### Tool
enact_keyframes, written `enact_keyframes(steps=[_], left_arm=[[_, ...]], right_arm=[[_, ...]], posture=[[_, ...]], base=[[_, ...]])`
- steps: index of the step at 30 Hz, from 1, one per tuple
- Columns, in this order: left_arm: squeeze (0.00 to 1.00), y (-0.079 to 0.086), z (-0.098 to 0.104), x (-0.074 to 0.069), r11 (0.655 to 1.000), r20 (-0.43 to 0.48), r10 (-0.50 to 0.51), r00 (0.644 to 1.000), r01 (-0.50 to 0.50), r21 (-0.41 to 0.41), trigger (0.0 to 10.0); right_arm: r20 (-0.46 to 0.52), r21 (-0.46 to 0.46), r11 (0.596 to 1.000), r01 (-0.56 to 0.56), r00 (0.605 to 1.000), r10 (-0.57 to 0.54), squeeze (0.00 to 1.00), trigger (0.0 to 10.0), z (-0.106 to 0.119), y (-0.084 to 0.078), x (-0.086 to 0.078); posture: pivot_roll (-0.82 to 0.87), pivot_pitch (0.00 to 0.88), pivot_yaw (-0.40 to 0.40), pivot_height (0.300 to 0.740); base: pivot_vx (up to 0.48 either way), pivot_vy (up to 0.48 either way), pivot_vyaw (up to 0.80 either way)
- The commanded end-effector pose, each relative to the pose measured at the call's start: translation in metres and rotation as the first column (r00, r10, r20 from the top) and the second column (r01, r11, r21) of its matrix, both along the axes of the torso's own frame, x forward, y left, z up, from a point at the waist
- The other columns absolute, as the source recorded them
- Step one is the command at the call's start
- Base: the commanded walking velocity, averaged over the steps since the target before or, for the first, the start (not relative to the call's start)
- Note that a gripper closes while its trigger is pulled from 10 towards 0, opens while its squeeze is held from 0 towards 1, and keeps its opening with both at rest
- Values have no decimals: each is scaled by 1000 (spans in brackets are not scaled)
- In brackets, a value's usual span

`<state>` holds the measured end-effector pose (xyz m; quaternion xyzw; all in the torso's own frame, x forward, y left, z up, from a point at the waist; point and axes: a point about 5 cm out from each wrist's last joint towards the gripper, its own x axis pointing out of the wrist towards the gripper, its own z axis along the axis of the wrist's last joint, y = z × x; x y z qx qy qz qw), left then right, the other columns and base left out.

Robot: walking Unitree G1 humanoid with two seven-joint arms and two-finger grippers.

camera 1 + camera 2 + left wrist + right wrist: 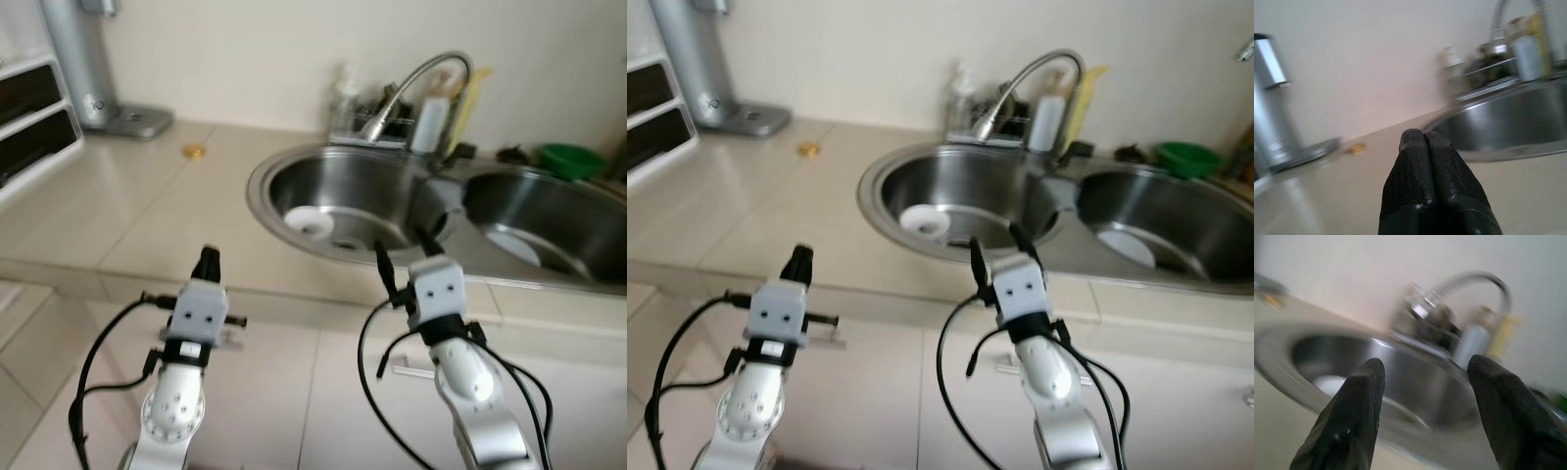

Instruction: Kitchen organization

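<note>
Presumably ceramic, the white dish is fragile, slippery: grip its rim. Right gripper spread, empty; left gripper closed, empty.

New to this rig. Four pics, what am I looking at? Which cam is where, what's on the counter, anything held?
It is a humanoid robot with two silver arms, each ending in two black fingers. The two wide pictures come from its head camera, looking down at a kitchen counter. The other two come from cameras on the wrists, looking along the fingers.

The left gripper is shut and empty, hovering at the counter's front edge. The right gripper is open and empty, in front of the sink.

The sink has two basins; the left one holds a small white dish. Behind it are a faucet and a white bottle. A small gold object lies on the counter, and a green bowl sits at far right.
</note>
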<state>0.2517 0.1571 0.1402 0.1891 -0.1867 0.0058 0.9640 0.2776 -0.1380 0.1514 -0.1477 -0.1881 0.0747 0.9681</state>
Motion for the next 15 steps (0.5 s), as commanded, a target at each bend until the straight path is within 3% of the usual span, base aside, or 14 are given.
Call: enact_keyframes(steps=[1, 15], left_arm=[[0, -6, 1, -1, 1000, 3, -25, 1000, 25, 10, 10000], [0, -7, -3, -4, 997, -18, -28, 999, 29, 76, 10000]], right_arm=[[18, -15, 999, 33, 999, -33, 0, 10000, 2, -7, -1], [17, -53, 997, 63, 998, -62, 0, 10000, -10, -19, -12]], posture=[[-46, 0, -40, 740], [-44, 0, -34, 740]], base=[[0, 0, -800], [0, 0, -800]])
